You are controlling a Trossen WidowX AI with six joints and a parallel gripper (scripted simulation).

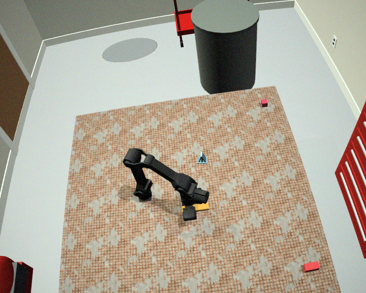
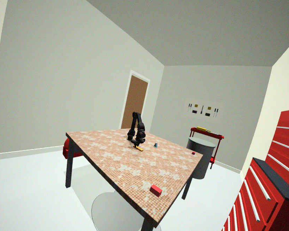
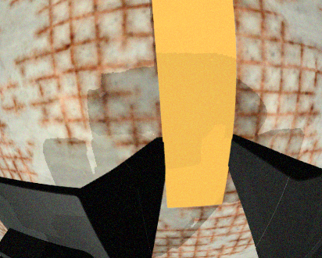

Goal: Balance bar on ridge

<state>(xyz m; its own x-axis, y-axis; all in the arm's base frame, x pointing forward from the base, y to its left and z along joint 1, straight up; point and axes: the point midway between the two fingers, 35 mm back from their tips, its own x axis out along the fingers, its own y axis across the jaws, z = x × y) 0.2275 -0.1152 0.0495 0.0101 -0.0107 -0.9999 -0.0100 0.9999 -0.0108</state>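
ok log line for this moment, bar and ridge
phase: grasp | gripper: shut on bar near one end | bar: low at table | ridge: apart, bare | next: lift, carry to ridge

Grey walls (image 2: 64, 82), sloped grey ceiling (image 2: 194, 32), pale floor (image 2: 20, 186). Brown door (image 2: 133, 102) in white frame at back. Table (image 2: 129, 169) with red-and-cream checked top on dark legs. Dark grey cylindrical bin (image 2: 200, 158) just beyond far corner. Red cart (image 2: 206, 135) behind bin, near back wall. Tool board (image 2: 203, 110) above cart. Red drawer cabinet (image 2: 271, 179) along right wall. White outlet (image 1: 334, 41) on right wall.
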